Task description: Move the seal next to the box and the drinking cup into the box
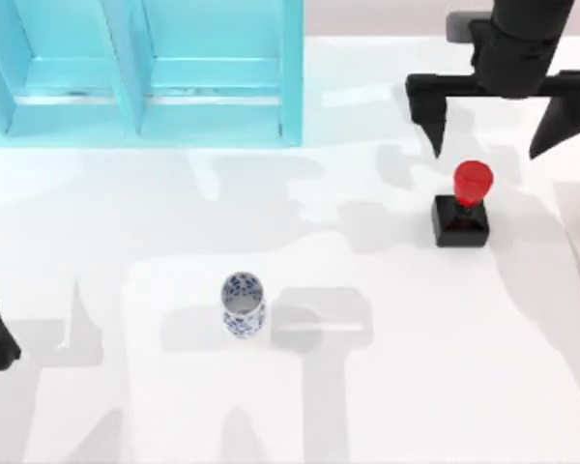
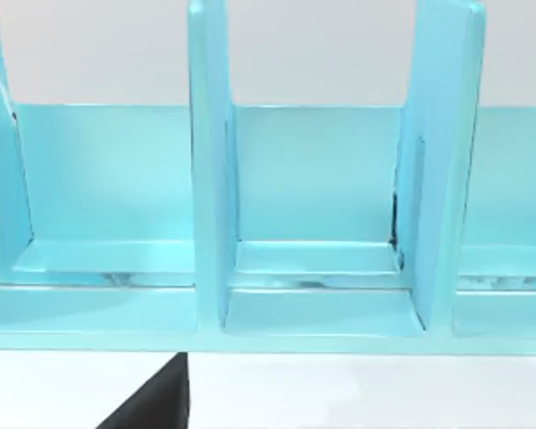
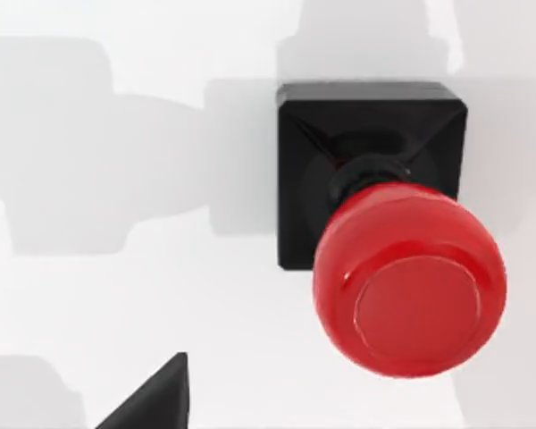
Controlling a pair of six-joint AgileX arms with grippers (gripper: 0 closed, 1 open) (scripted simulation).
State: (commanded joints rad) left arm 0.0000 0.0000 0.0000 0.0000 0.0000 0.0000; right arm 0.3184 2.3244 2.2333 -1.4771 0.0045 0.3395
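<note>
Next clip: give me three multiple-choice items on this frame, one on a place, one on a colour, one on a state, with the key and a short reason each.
1. Where does the drinking cup stand?
A. inside the box
B. on the open table, in front of the box
C. beside the seal

2. What colour is the knob of the seal?
A. red
B. blue
C. white

3. How does the right gripper stand?
A. shut on the seal
B. shut on the cup
C. open above the seal

Answers:
1 B: the cup sits alone on the white table, clear of the turquoise box.
2 A: the knob on the black block is glossy red.
3 C: its fingers are spread wide, holding nothing, with the seal just below them in the top view.
</note>
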